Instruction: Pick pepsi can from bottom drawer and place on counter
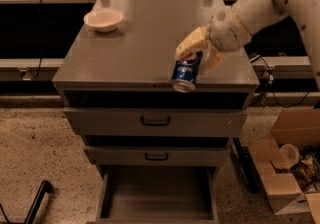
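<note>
The blue pepsi can point(184, 71) is held tilted in my gripper point(196, 56), its silver end pointing down toward the front. It hangs over the front edge of the grey counter point(135, 43), right of centre. The gripper's yellowish fingers point(190, 43) are shut on the can's upper part, and the white arm reaches in from the upper right. The bottom drawer point(158, 195) stands pulled open below, with a bare grey floor and nothing in it.
A white bowl point(103, 19) sits at the counter's back left. Two upper drawers with black handles point(155, 121) are below the counter's front edge. An open cardboard box point(290, 163) with clutter stands on the speckled floor at the right. A black bar point(37, 202) lies at lower left.
</note>
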Tool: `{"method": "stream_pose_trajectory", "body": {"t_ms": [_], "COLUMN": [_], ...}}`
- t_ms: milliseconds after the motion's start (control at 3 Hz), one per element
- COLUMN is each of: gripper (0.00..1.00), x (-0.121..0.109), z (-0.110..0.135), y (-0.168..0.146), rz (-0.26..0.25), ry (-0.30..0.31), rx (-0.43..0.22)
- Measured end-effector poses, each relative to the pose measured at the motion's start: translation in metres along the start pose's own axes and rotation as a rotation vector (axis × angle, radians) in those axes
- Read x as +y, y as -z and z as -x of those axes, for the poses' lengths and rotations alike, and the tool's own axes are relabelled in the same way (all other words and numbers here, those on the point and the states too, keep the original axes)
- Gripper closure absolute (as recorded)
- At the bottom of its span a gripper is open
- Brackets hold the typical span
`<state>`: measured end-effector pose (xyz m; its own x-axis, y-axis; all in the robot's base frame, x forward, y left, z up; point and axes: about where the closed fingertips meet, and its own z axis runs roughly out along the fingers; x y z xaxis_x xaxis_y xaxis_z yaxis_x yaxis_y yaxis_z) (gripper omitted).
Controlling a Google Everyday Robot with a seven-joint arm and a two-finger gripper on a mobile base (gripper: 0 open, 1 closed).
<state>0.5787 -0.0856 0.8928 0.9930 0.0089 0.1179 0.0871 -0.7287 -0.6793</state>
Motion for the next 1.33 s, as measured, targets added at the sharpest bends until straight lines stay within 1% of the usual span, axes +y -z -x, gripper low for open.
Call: {"method": "stream_pose_trajectory", "body": {"t_ms": [333, 667, 1000, 1333], "gripper": [1.0, 1.0, 0.82, 0.58], "x": [0.001, -0.024, -0.028, 0.013], "z": [-0.058, -0.111, -0.157, -0.179], "y": [-0.002, -0.002, 0.015, 0.014], "rz": [0.064, 0.046, -0.024, -0.02], "ry": [-0.057, -0.067, -0.152, -0.28], "rx": [0.046, 0.123, 0.228, 0.264]}}
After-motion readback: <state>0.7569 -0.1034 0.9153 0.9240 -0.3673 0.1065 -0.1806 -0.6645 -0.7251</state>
